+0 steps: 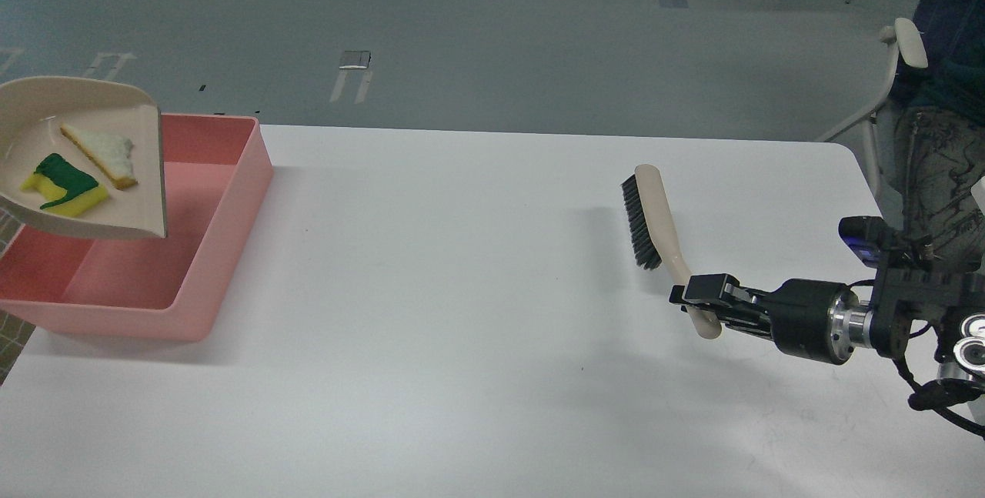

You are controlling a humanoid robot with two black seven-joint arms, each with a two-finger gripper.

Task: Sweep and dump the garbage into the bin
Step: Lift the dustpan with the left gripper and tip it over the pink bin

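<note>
The beige dustpan (100,209) hangs over the pink bin (223,252) at the far left, its open lip facing right. In it lie the yellow and green sponge piece (63,184) and the whitish bread-like wedge (100,154). The dustpan's handle and my left gripper are out of view past the left edge. My right gripper (700,302) is shut on the handle of the beige brush (654,217) with dark bristles, held above the table at the right.
The white table (462,290) fills the middle of the view. A chair (885,82) and a seated person stand past the table's right far corner. Grey floor lies beyond the far edge.
</note>
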